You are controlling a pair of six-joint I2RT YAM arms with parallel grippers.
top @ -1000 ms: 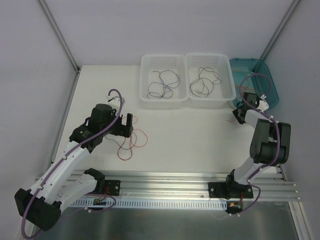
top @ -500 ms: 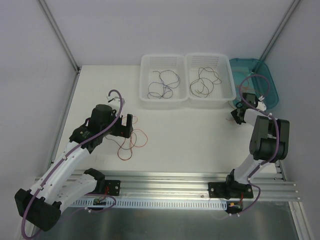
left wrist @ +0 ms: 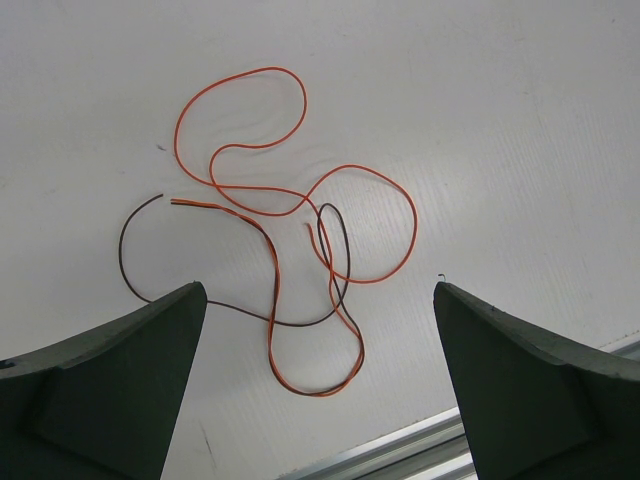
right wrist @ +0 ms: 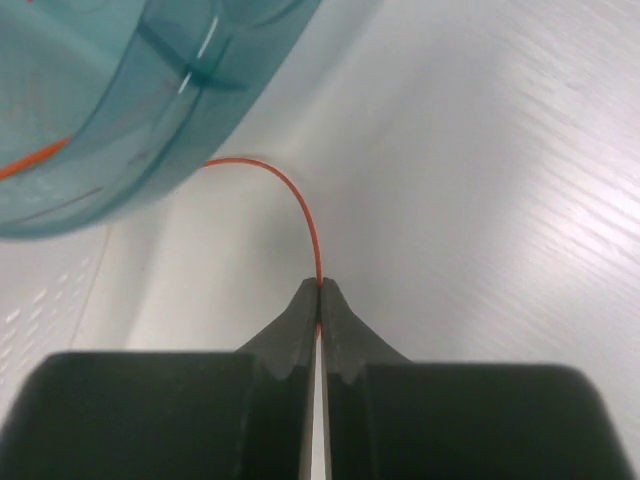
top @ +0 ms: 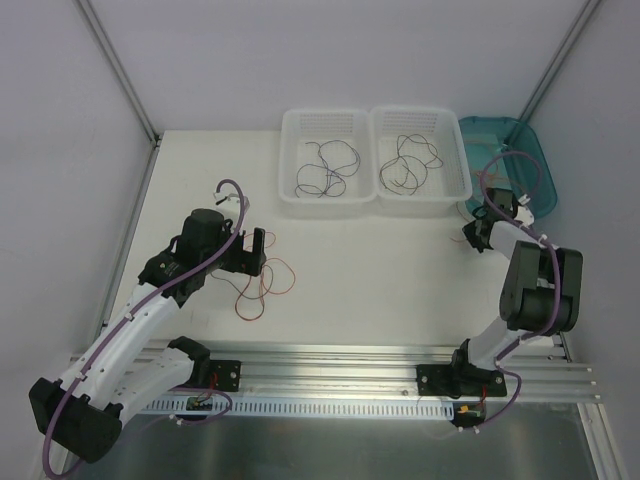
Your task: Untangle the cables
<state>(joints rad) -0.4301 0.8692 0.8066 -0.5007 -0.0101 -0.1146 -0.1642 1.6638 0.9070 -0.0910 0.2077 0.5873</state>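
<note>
A tangle of thin cables (top: pixel 262 285) lies on the white table, an orange one (left wrist: pixel 345 168) looping over a dark one (left wrist: pixel 290 324). My left gripper (top: pixel 252 250) hovers well above the tangle, open wide (left wrist: pixel 318 290), its fingers on either side of the loops with nothing between them. My right gripper (top: pixel 470 235) is by the teal bin at the right. Its jaws (right wrist: pixel 320 283) are shut on a thin orange cable (right wrist: pixel 290 190) that arcs up and left under the bin's rim.
Two white baskets stand side by side at the back (top: pixel 283 160) (top: pixel 465 170), each holding loose dark cables (top: pixel 322 170) (top: pixel 408 162). The teal bin (top: pixel 510 150) sits at the back right, close above my right gripper (right wrist: pixel 120 100). A metal rail (top: pixel 340 365) runs along the near edge.
My right gripper has closed onto the thin orange cable beside the teal bin, and its arm shifted slightly. The left arm and the tangle have not moved.
</note>
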